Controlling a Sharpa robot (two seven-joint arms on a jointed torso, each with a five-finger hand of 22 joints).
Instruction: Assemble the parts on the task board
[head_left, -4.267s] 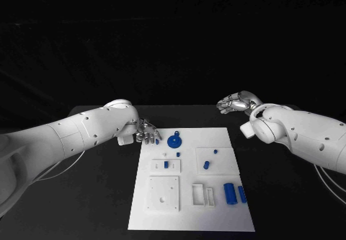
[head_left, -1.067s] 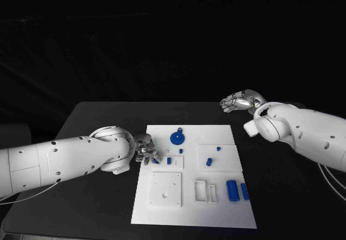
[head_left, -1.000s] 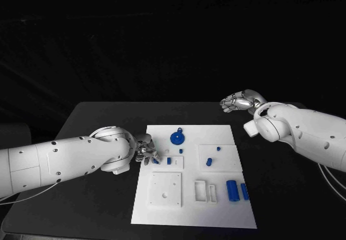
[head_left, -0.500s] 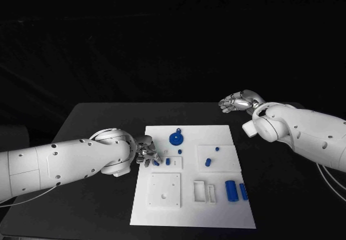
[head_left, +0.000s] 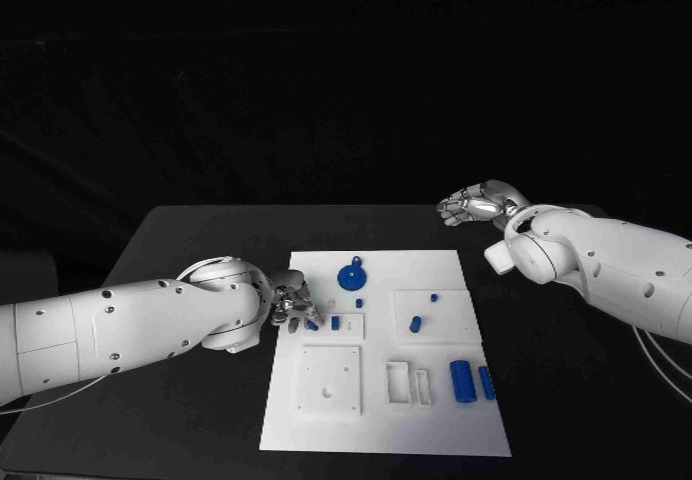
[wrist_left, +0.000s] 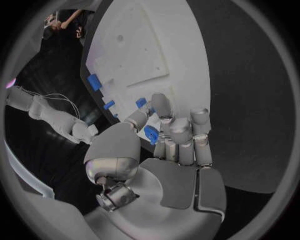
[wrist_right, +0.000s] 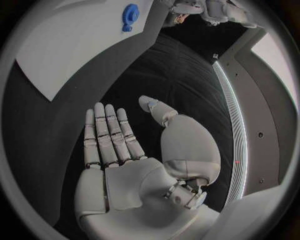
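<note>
The white task board (head_left: 378, 425) lies in the middle of the black table. My left hand (head_left: 293, 306) hovers at its left edge and pinches a small blue part (head_left: 312, 323) between thumb and fingers; the left wrist view shows that part (wrist_left: 150, 134) held just over the board (wrist_left: 144, 45). A blue peg (head_left: 335, 322) stands in a small oblong block right beside it. A blue gear (head_left: 351, 277) sits at the far end. My right hand (head_left: 472, 206) hangs off the board at the far right, holding nothing, with its fingers (wrist_right: 106, 137) stretched out.
More small blue pegs (head_left: 415, 323) stand on the right block, and two blue cylinders (head_left: 460, 380) lie near the board's right edge. A large white square block (head_left: 330, 379) and a slotted block (head_left: 407, 385) sit on the near half. Bare black table surrounds the board.
Over four seconds my left hand has carried the blue part from beside the gear toward me, to the small oblong block. In the last second it has barely moved. The right hand has stayed still.
</note>
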